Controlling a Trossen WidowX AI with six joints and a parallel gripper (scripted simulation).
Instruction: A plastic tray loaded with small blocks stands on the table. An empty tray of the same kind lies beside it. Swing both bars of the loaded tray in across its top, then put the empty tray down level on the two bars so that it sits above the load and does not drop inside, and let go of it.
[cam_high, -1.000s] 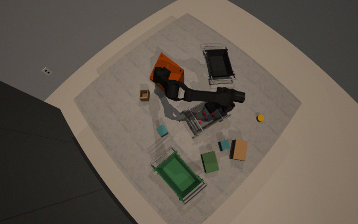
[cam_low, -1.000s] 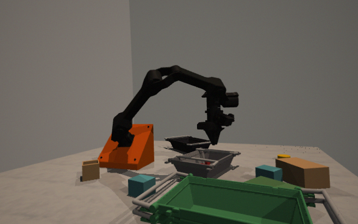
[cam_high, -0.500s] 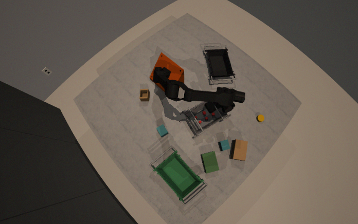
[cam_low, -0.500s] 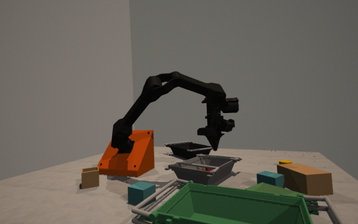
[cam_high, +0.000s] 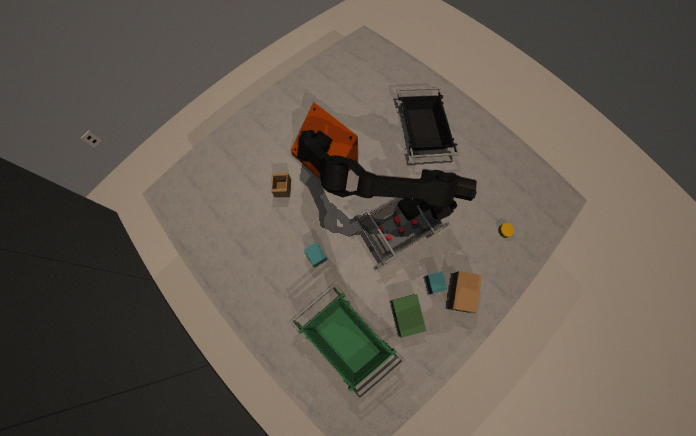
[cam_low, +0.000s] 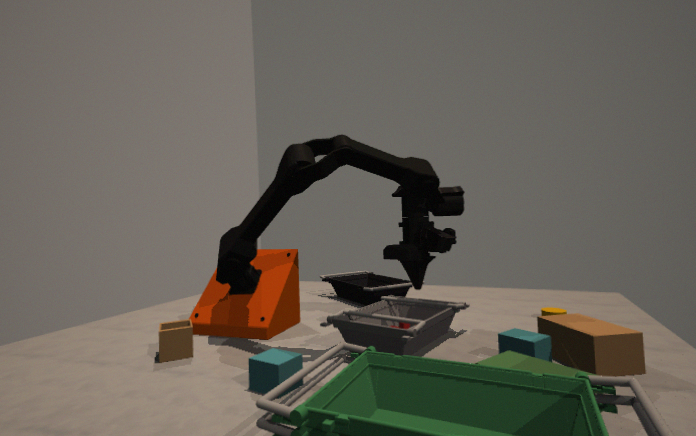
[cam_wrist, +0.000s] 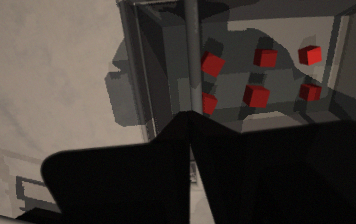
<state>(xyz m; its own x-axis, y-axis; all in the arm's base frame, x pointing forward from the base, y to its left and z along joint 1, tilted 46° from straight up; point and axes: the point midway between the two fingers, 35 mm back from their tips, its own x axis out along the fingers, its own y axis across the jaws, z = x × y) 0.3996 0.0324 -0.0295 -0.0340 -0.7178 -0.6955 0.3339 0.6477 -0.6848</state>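
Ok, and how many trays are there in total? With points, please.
3: a gray one (cam_high: 410, 242) (cam_low: 374, 328) holding red blocks below the gripper (cam_high: 409, 207) (cam_low: 419, 286) (cam_wrist: 190, 114), a black one (cam_high: 454, 134) (cam_low: 345, 293), and a green one (cam_high: 324, 355) (cam_low: 462, 365).

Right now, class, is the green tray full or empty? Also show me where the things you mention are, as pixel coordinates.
Empty: the green tray (cam_high: 373, 340) (cam_low: 487, 365) shows bare floor from above, with nothing lying inside.

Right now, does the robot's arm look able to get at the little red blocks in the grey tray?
Probably yes, at least some: the tool is just above the open grey tray, though a bar partly covers two red blocks in the wrist view.
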